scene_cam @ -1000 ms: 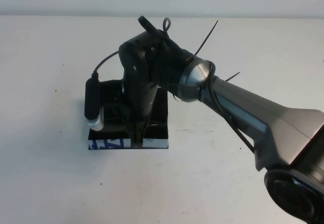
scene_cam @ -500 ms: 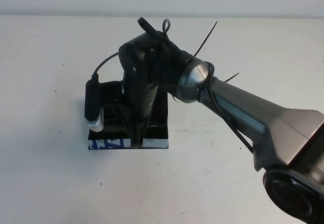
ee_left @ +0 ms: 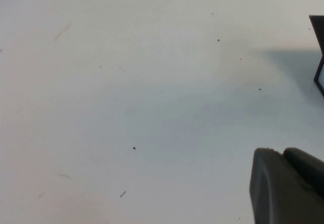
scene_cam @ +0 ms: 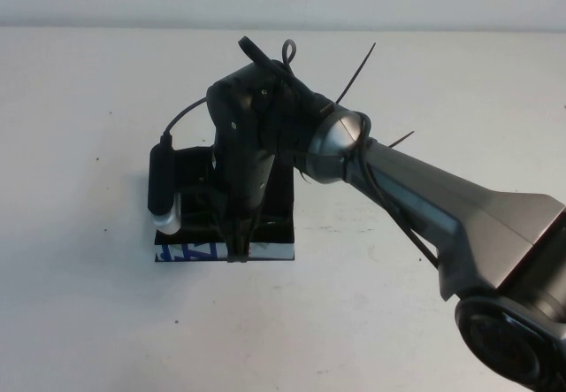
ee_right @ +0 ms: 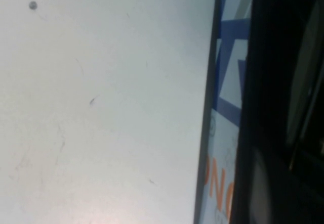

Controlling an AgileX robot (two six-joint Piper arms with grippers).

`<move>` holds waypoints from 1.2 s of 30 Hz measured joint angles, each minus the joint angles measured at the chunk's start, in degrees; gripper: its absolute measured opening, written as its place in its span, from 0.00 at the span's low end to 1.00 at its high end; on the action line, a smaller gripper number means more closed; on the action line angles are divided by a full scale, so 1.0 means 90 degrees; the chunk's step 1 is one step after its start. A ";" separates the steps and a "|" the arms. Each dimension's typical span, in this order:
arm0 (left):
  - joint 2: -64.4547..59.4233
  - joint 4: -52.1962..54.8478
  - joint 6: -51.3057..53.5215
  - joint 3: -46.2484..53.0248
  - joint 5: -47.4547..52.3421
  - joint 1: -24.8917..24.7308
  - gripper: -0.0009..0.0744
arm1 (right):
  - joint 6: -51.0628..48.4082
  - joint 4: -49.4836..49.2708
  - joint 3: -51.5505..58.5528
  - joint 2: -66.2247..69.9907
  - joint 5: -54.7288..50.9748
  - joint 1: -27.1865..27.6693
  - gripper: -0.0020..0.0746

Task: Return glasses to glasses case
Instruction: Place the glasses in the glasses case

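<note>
Glasses with a dark plastic frame cannot be made out with any certainty; the right arm hides the inside of the case, so whether they lie there or hang from the fingers is not shown. Nearest the robot's edge of the white matt worktop (scene_cam: pixel 88 321) the bulky grey right arm reaches in from the near right corner. Its right gripper (scene_cam: pixel 237 249) points down onto the near edge of the rectangular black glasses case (scene_cam: pixel 276 224), box-like, with a smooth printed strip in blue, white and orange along its front (ee_right: pixel 225 133). Whether those fingers are parted or closed I cannot tell. By my judgement the placing step is in hand: next would be a release inside the case, then a straight lift clear of its walls. The left gripper (ee_left: pixel 288 186) hovers over bare worktop to the left of the case, its fingers' state unreadable.
</note>
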State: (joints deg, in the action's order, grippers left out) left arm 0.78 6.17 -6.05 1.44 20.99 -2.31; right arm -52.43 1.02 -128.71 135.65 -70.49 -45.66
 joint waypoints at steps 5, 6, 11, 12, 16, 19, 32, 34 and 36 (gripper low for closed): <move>0.0000 0.0000 0.0000 0.0000 0.0000 0.0000 0.01 | 0.0000 -0.0113 0.0000 0.0000 0.0000 0.0000 0.08; 0.0000 0.0000 0.0000 0.0000 0.0000 0.0000 0.01 | 0.0000 -0.0113 0.0000 0.0000 0.0000 0.0000 0.10; 0.0000 0.0000 0.0000 0.0000 0.0000 0.0000 0.01 | 0.0000 -0.0113 0.0000 0.0000 0.0000 0.0000 0.21; 0.0000 0.0000 0.0000 0.0000 0.0000 0.0000 0.01 | 0.0000 -0.0113 0.0000 0.0000 0.0000 0.0000 0.22; 0.0000 0.0000 0.0000 0.0000 0.0000 0.0000 0.01 | 0.0000 0.0038 0.0000 -0.0012 0.0008 0.0000 0.26; 0.0000 0.0000 0.0000 0.0000 0.0000 0.0000 0.01 | 0.0015 0.0084 -0.0011 -0.0083 0.0008 0.0000 0.27; 0.0000 0.0000 0.0000 0.0000 0.0000 0.0000 0.01 | 0.1394 0.0321 0.0172 -0.0905 -0.0031 0.0066 0.26; 0.0000 0.0000 0.0000 0.0000 0.0000 0.0000 0.01 | 0.1719 0.0307 0.0509 -0.1305 -0.0031 0.0066 0.23; 0.0000 0.0000 0.0000 0.0000 0.0000 0.0000 0.01 | 0.1913 0.0332 0.0939 -0.1761 -0.0043 0.0083 0.18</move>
State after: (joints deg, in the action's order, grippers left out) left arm 0.78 6.17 -6.05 1.44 20.99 -2.31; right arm -35.22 4.01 -120.26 119.80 -70.88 -44.91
